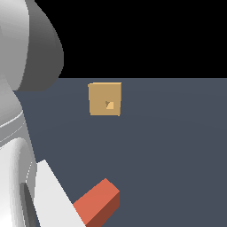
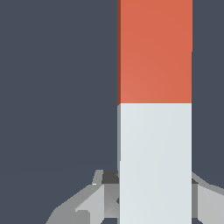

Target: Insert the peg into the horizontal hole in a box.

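The peg (image 2: 155,87) fills the wrist view, with an orange-red half and a pale grey-white half. My gripper (image 2: 155,188) is shut on the white half, and a grey finger (image 2: 103,192) shows on each side, pressed against it. In the exterior view the peg's orange end (image 1: 98,201) sticks out at the bottom, and its white part (image 1: 53,195) runs back toward the arm. The tan box (image 1: 105,99) stands farther off on the dark floor, well apart from the peg. Its small square hole (image 1: 109,105) shows in the face turned toward this view. The fingers themselves are hidden in the exterior view.
A large white-grey arm link (image 1: 22,66) fills the exterior view's left side. The dark grey-blue floor (image 1: 177,146) stretches between the peg and the box and off to the exterior view's right.
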### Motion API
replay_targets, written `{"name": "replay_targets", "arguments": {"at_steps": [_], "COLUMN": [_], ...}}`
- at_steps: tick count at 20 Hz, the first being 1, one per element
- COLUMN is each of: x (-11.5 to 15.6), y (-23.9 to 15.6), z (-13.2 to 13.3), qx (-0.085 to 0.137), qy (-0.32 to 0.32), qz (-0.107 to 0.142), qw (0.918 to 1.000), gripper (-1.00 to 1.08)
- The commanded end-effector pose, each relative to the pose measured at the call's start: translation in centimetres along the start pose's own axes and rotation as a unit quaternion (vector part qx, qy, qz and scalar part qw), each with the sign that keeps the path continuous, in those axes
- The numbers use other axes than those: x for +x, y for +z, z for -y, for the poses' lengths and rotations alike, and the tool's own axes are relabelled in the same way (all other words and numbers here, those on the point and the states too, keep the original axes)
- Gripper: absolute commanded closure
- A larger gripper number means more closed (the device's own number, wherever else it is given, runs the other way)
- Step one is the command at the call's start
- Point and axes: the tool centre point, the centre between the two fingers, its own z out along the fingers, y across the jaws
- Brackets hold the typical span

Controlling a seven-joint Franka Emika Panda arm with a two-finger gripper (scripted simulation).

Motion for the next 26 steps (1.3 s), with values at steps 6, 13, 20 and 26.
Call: {"name": "replay_targets", "arguments": {"at_steps": [6, 13, 20, 26], "x": [9.5, 20.9, 28.2, 31.0], "y": [-1.0, -2.2, -3.1, -3.5], "z": [3.6, 11.0, 18.3, 22.0], "qx": [-0.001, -0.001, -0.001, -0.001], "qy": [-0.088, -0.207, -0.294, -0.333], "qz": [0.0, 0.0, 0.0, 0.0], "qw": [0.9961, 0.9783, 0.9558, 0.943], "gripper": [1.08, 1.08, 1.08, 1.08]}}
